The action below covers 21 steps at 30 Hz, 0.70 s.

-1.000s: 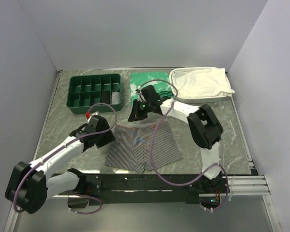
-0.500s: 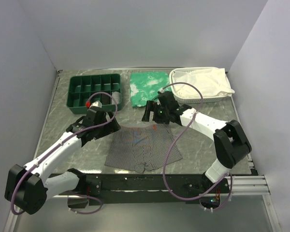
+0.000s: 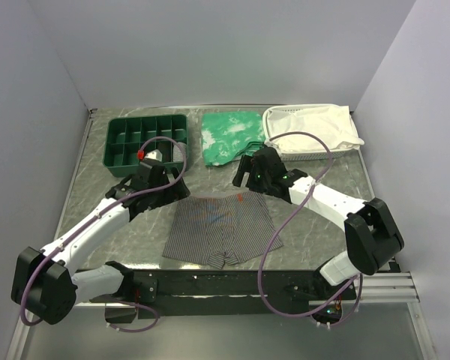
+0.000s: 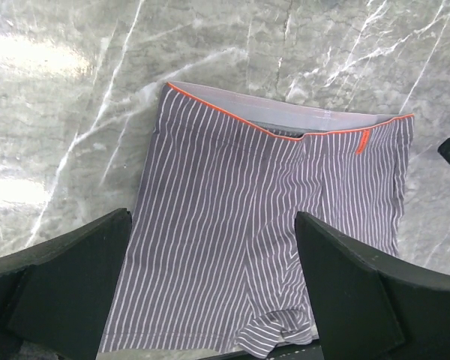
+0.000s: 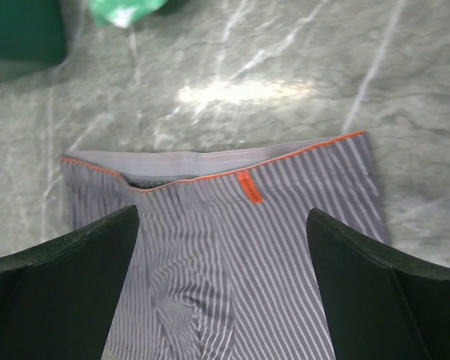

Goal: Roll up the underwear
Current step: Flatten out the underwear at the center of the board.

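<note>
One unreadable tag (image 5: 247, 187) on underwear (image 5: 232, 285).

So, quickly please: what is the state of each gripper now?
Left gripper: open, empty.
Right gripper: open, empty; neither grips the grey pinstriped fabric boxer briefs.

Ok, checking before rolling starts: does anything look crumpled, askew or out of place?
Mostly tidy. The underwear lies flat, but its near hem is curled at the crotch. The white cloth droops over the basket rim at the right corner.
</note>
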Motion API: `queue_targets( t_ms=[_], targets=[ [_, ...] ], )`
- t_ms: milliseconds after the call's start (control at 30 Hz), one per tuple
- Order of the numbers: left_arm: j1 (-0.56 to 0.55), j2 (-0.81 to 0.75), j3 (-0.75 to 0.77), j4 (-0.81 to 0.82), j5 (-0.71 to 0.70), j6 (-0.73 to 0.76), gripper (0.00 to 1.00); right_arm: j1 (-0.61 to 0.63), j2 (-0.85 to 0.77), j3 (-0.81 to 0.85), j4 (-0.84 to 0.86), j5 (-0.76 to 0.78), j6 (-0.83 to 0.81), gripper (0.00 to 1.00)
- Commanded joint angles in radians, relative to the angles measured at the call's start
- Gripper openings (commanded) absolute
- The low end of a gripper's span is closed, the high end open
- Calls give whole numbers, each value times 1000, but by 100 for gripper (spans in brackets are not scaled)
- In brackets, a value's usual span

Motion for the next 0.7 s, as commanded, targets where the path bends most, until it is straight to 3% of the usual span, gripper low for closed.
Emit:
queue_targets(
  t_ms=[0,167,467,667],
  targets=[
    [2,-23,34,46,-17,75,96,-9,-57,-10,-59,117,54,100],
    [2,70,31,123,15,92,96,-84,-92,-95,-83,99,74,100],
    [3,256,37,261,42,88,97,-99,-48,-143,-18,44,66,99],
    [48,424,89,278,30,84,99,-101,38,-131,-11,-2,73,91]
  ],
)
